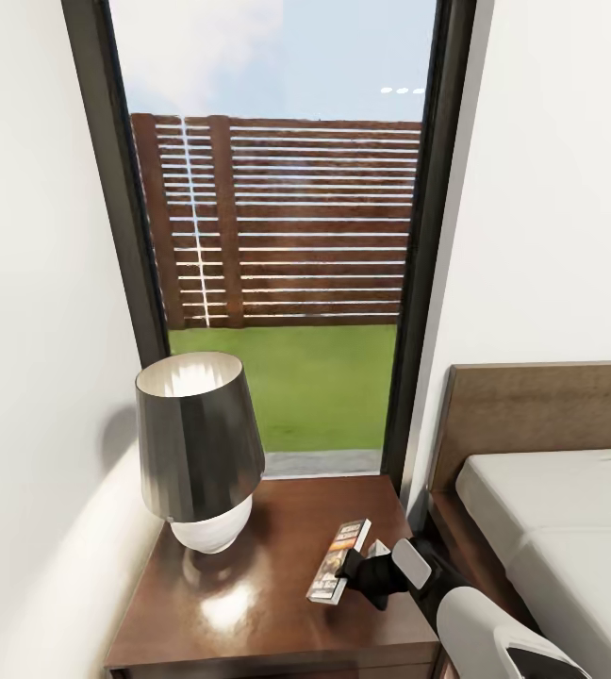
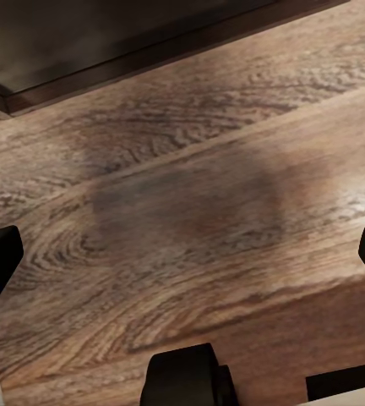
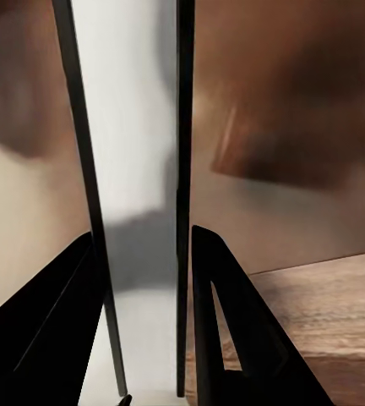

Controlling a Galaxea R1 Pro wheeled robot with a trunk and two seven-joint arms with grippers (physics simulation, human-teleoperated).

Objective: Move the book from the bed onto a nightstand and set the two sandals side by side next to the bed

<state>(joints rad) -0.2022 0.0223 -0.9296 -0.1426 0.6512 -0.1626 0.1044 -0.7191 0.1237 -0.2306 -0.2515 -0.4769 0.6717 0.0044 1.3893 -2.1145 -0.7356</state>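
Note:
The book (image 1: 338, 561) is tilted on its long edge over the right part of the dark brown nightstand (image 1: 249, 613). Its orange-banded cover faces up and left. My right gripper (image 1: 364, 570) is shut on the book from the bed side. In the right wrist view the book (image 3: 140, 169) runs edge-on between the two black fingers (image 3: 225, 321), white pages between dark covers. My left gripper (image 2: 182, 262) hangs open over the wood-plank floor (image 2: 191, 194) with nothing between its fingers. The bed (image 1: 569, 528), with its brown headboard (image 1: 541, 405), stands right of the nightstand. The sandals are out of view.
A table lamp (image 1: 197, 453) with a dark shade and white base stands on the nightstand's left half. Behind it is a tall black-framed window (image 1: 287, 236) showing a fence and grass. A white wall (image 1: 32, 377) closes the left side. A dark furniture edge (image 2: 106, 42) lies beyond the left gripper.

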